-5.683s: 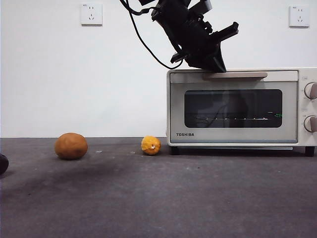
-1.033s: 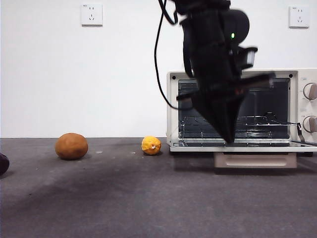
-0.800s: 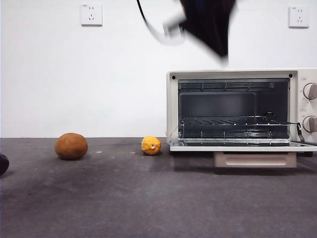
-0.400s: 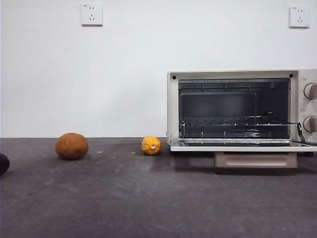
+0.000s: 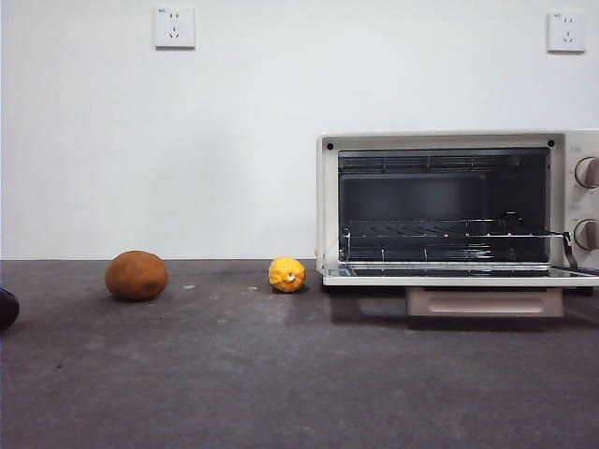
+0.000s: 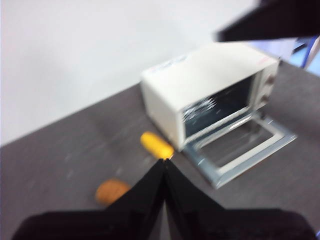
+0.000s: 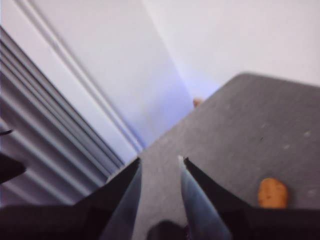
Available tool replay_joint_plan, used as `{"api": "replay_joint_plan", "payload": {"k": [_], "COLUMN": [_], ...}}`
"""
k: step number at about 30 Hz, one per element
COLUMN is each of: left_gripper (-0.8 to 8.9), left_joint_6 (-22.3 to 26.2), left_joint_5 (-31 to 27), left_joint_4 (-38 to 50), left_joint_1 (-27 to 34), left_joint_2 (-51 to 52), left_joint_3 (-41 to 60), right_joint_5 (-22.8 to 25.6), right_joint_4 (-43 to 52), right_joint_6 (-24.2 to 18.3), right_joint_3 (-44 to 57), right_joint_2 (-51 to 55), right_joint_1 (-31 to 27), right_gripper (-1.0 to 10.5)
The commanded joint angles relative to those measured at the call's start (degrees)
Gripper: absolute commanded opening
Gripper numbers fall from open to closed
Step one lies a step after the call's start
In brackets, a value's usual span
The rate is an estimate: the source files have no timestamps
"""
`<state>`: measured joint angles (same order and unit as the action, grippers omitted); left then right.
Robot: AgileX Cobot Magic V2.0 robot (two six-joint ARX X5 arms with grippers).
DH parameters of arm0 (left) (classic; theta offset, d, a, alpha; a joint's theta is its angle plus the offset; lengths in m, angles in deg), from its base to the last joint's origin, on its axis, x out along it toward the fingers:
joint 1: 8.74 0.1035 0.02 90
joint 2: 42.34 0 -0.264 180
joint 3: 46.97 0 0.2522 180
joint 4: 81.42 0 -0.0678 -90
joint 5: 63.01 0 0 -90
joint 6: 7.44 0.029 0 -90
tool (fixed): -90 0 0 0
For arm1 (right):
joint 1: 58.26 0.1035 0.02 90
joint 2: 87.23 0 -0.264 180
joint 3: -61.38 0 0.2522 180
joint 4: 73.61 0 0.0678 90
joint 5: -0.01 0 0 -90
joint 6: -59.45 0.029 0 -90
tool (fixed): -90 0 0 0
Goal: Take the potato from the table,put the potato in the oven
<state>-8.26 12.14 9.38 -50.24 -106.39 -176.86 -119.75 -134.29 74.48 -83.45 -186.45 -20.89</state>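
Note:
The potato (image 5: 136, 275) lies on the table (image 5: 281, 374) at the left, well apart from the oven (image 5: 327, 201). The oven's door (image 5: 459, 279) hangs down open, showing the wire rack inside. No arm shows in the front view. In the blurred left wrist view my left gripper (image 6: 165, 162) is shut on nothing, high above the potato (image 6: 112, 191) and the oven (image 6: 200, 85). My right gripper (image 7: 159, 161) is open and empty, raised over the table, with an orange-brown lump that looks like the potato (image 7: 272, 192) off to one side.
A small yellow lumpy thing like a corn cob sits just left of the oven's front corner. A dark rounded thing (image 5: 5, 309) pokes in at the left edge. The oven's bar handle (image 5: 482, 301) hangs below the lowered door. Another arm's black part (image 6: 272, 22) crosses the left wrist view.
The arm that held the handle pulled the oven door down open, then rose out of the front view. The potato and the yellow thing have not moved.

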Motion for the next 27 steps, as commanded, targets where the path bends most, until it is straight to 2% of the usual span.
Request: {"api": "replay_joint_plan", "payload": {"k": [1, 4, 9, 12, 16, 18, 22, 24, 27], "left_gripper": [-0.06, -0.07, -0.07, -0.07, -0.07, -0.07, -0.07, -0.07, -0.07], "left_joint_6": [-3.8, -6.7, -9.9, -10.2, -10.1, -10.2, -10.1, -10.1, -9.9], "left_joint_5": [-4.2, -6.4, -6.4, -6.4, -6.4, -6.4, -6.4, -6.4, -7.5], "left_joint_4": [-0.2, -0.2, -0.2, -0.2, -0.2, -0.2, -0.2, -0.2, -0.2], "left_joint_1": [1.0, 1.5, 1.6, 1.6, 1.6, 1.6, 1.6, 1.6, 1.6], "left_joint_2": [7.5, 16.4, 26.0, 31.3, 37.8, 40.3, 44.3, 45.6, 46.7], "left_joint_3": [10.8, 21.2, 30.4, 34.8, 39.4, 41.1, 43.7, 44.6, 45.8], "right_joint_5": [0.5, 2.5, 5.4, 9.2, 15.1, 17.8, 21.5, 23.1, 24.8], "right_joint_4": [-2.9, -4.2, -3.6, -3.8, -4.5, -5.2, -6.3, -5.9, -5.4], "right_joint_6": [-2.5, -1.1, -0.3, -2.8, -8.5, -10.6, -13.3, -14.3, -15.3], "right_joint_3": [-17.7, -30.6, -34.8, -34.8, -34.8, -34.8, -34.8, -34.8, -34.8], "right_joint_2": [-11.1, -20.7, -27.1, -30.6, -36.0, -38.9, -44.4, -46.7, -49.9], "right_joint_1": [2.0, 3.9, 5.4, 6.6, 8.5, 9.3, 9.9, 10.0, 10.2], "right_gripper": [1.4, 1.4, 1.4, 1.4, 1.5, 2.8, 8.1, 8.8, 8.8]}}
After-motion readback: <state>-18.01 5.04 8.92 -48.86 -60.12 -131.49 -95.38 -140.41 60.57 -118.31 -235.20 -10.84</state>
